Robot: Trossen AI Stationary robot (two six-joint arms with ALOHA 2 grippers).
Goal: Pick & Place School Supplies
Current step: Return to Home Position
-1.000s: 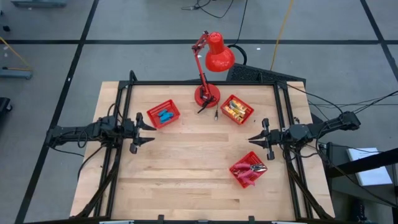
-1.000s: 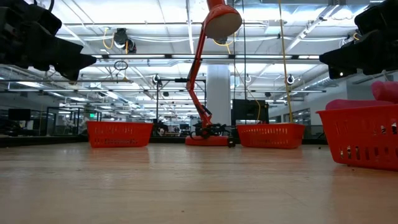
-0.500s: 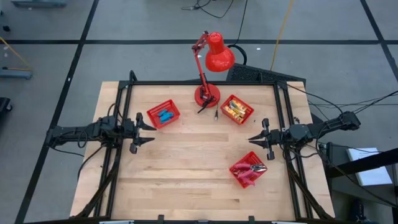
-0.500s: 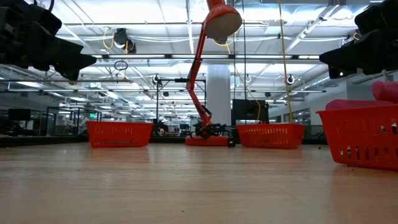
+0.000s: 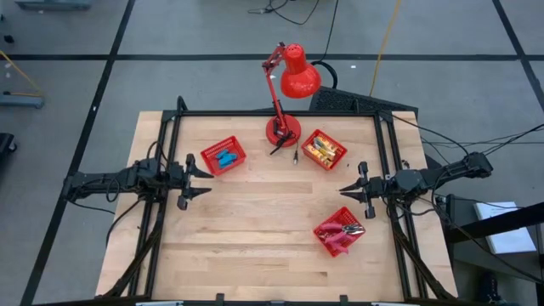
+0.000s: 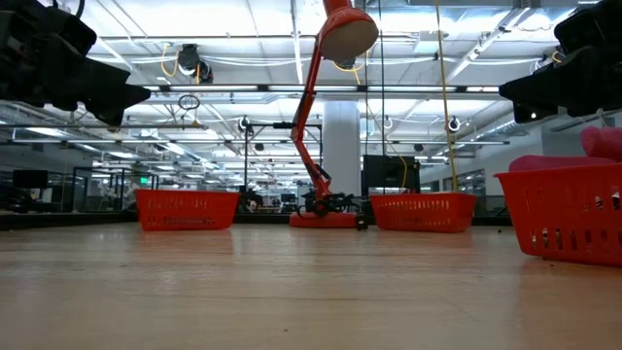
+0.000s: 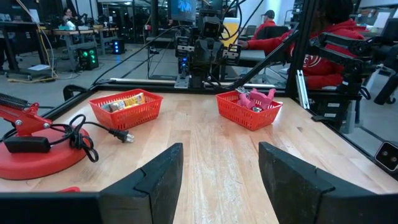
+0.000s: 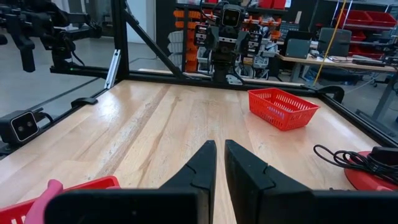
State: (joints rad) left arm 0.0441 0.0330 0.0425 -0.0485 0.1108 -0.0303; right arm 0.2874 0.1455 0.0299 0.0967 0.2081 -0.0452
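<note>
Every supply lies in one of three red mesh baskets. Light-blue blocks (image 5: pixel 225 157) fill the far-left basket (image 5: pixel 223 156). Yellow-and-white tubes (image 5: pixel 323 150) sit in the far-right basket (image 5: pixel 325 150) and also show in the left wrist view (image 7: pixel 124 101). Pink-handled pliers (image 5: pixel 342 231) lie in the near-right basket (image 5: pixel 340 230), their pink handles (image 7: pixel 255 98) heaped above its rim. My left gripper (image 5: pixel 206 180) (image 7: pixel 221 155) hovers open at the table's left side, pointing right. My right gripper (image 5: pixel 342 189) (image 8: pixel 220 146) hovers shut at the right side, pointing left, just beyond the pliers basket.
A red desk lamp (image 5: pixel 285 93) stands at the far middle, its base (image 7: pixel 31 155) and black cord (image 7: pixel 84 140) on the wood between the far baskets. Bare wood (image 5: pixel 263 212) lies between the grippers. A black frame (image 5: pixel 280 113) rims the table. People sit beyond it (image 7: pixel 323 37).
</note>
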